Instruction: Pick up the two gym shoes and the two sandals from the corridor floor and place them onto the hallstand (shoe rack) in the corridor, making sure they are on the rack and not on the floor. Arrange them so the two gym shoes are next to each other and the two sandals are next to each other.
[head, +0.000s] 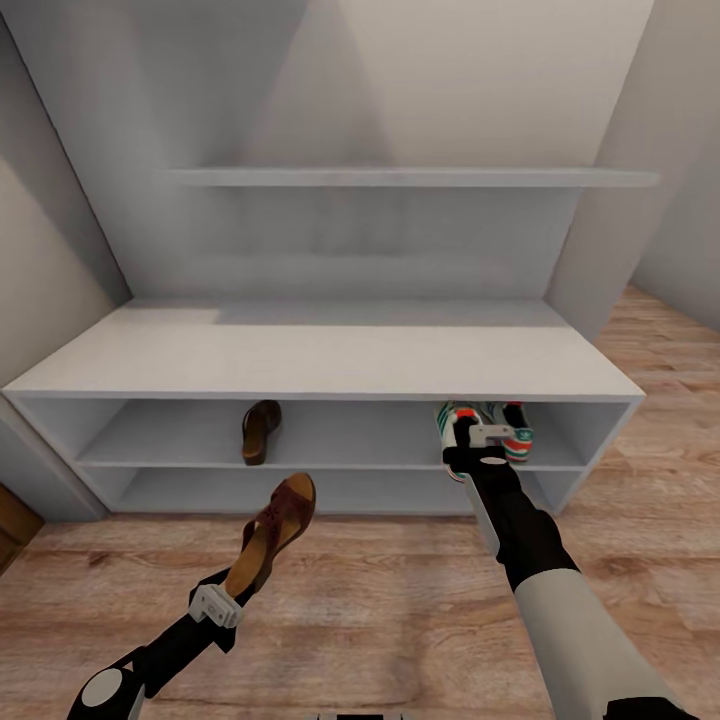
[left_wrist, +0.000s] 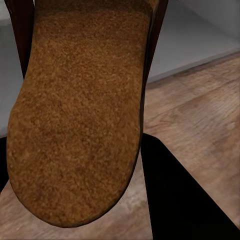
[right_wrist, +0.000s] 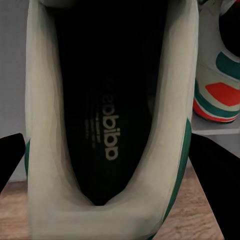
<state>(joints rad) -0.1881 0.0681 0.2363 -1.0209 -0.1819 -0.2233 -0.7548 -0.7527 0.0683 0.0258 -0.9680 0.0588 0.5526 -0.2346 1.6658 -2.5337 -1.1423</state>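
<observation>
Brown sandal (head: 261, 431) and one sneaker (head: 516, 428) shelved; left gripper (head: 222, 603) clamping second sandal (head: 272, 535), right gripper (head: 473, 440) clamping second sneaker (head: 455, 420)

One dark brown sandal (head: 260, 431) lies on the upper shelf of the pale grey hallstand (head: 320, 360), left part. The other sandal (head: 274, 533) hangs tilted above the wood floor (head: 380, 620). Two cream gym shoes (head: 487, 428) with green stripes sit side by side at that shelf's right

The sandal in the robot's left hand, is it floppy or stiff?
Probably stiff: the sandal sticks out straight from the left gripper without drooping. Its sole looks rough, so likely not slippery. It looks thin, so probably light.
</observation>
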